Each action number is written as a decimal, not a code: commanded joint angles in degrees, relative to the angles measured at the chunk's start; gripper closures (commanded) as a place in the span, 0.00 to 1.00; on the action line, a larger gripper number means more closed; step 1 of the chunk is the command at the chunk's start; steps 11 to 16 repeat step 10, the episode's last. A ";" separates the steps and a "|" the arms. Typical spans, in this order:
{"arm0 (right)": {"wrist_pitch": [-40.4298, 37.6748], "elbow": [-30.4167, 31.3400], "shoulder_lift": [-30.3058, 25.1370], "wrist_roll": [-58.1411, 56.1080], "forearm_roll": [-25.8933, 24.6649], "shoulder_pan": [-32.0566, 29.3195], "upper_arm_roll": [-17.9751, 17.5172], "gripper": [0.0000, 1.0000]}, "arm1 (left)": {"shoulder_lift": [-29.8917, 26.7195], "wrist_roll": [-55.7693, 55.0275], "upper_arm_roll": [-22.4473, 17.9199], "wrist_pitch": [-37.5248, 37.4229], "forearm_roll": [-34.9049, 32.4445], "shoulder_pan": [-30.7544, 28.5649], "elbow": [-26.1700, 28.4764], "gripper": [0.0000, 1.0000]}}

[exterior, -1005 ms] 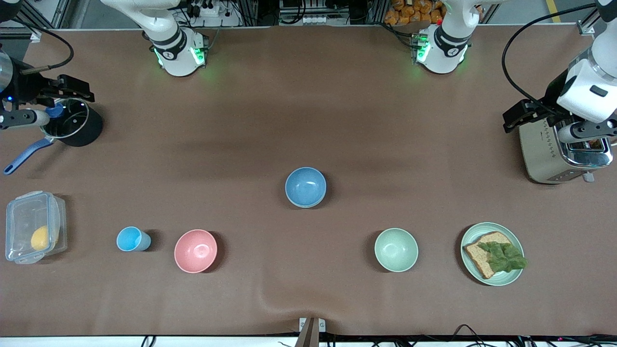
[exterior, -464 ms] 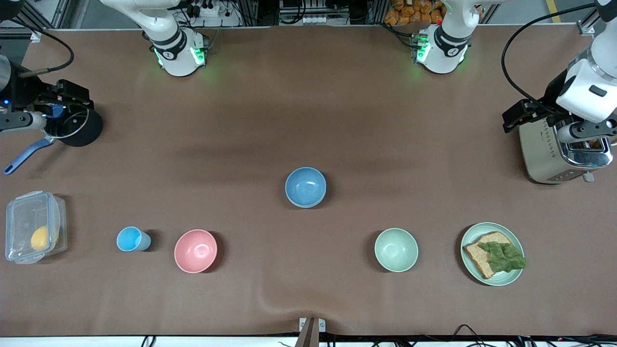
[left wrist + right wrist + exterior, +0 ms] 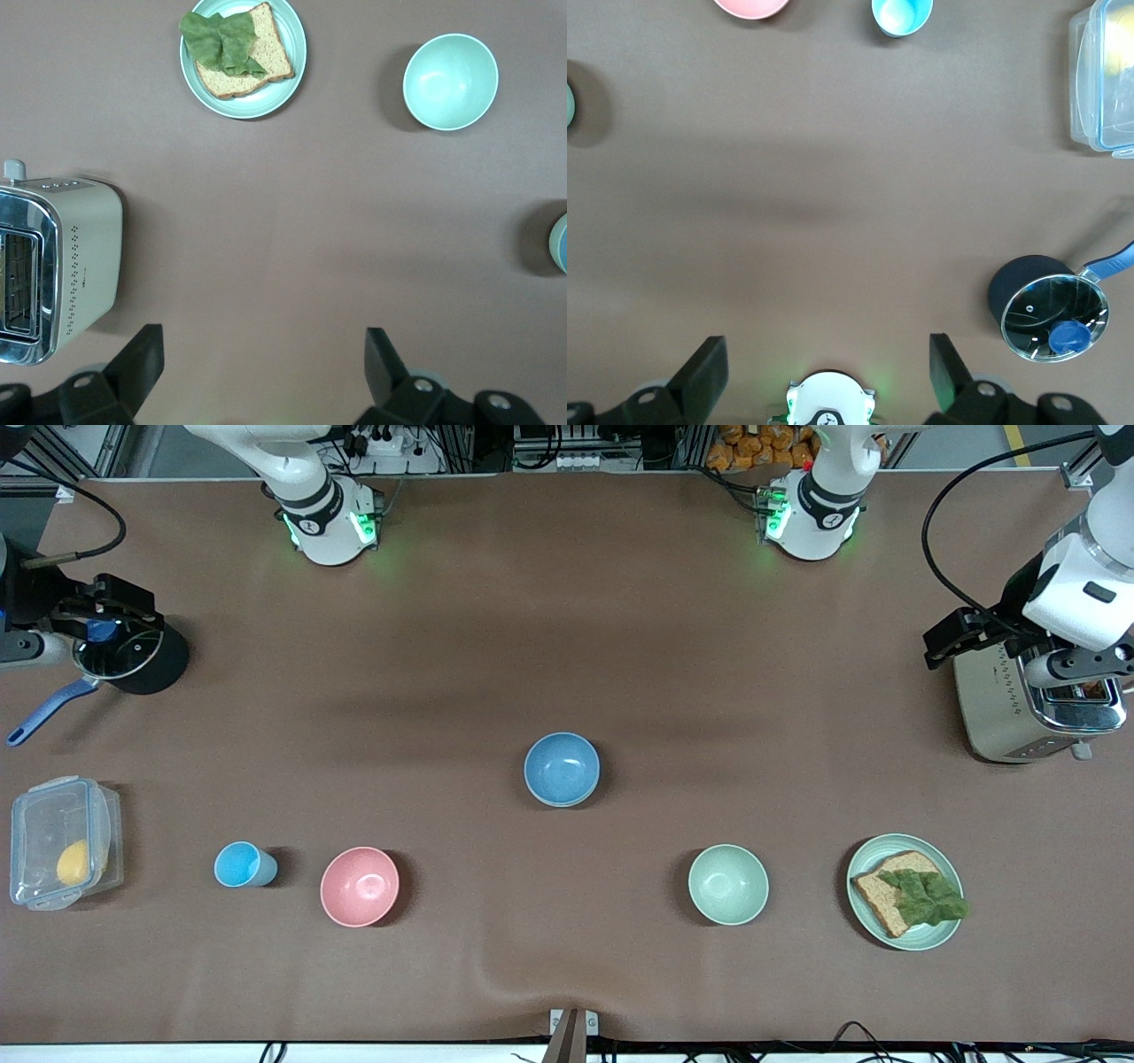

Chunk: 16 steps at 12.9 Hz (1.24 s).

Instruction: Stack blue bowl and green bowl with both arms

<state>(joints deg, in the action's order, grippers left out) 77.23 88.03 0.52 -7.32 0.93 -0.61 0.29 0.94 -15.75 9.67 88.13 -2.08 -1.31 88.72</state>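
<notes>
The blue bowl (image 3: 562, 767) stands mid-table. A thin sage-green rim shows under its nearer edge, so the green bowl (image 3: 567, 803) looks nested beneath it. A green sliver of that stack (image 3: 570, 106) shows at the edge of the right wrist view, and a bluish one (image 3: 560, 243) in the left wrist view. My left gripper (image 3: 961, 636) (image 3: 261, 372) is open and empty, up over the toaster at the left arm's end. My right gripper (image 3: 120, 602) (image 3: 826, 372) is open and empty, up over the pot at the right arm's end.
A paler mint-green bowl (image 3: 728, 884) (image 3: 450, 81) and a plate with bread and lettuce (image 3: 904, 891) stand nearer the front camera. A pink bowl (image 3: 360, 886), light-blue cup (image 3: 241, 864), clear container (image 3: 62, 841), lidded black pot (image 3: 133, 657) and toaster (image 3: 1036, 700) are also there.
My right gripper has drifted a little toward the right arm's end of the table, over the pot. The left gripper and the bowls have not moved.
</notes>
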 commanded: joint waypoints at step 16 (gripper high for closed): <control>2.13 -0.93 0.27 0.46 -0.31 1.93 1.73 0.00 | -0.23 5.12 -2.19 -0.94 1.20 0.61 -0.48 0.00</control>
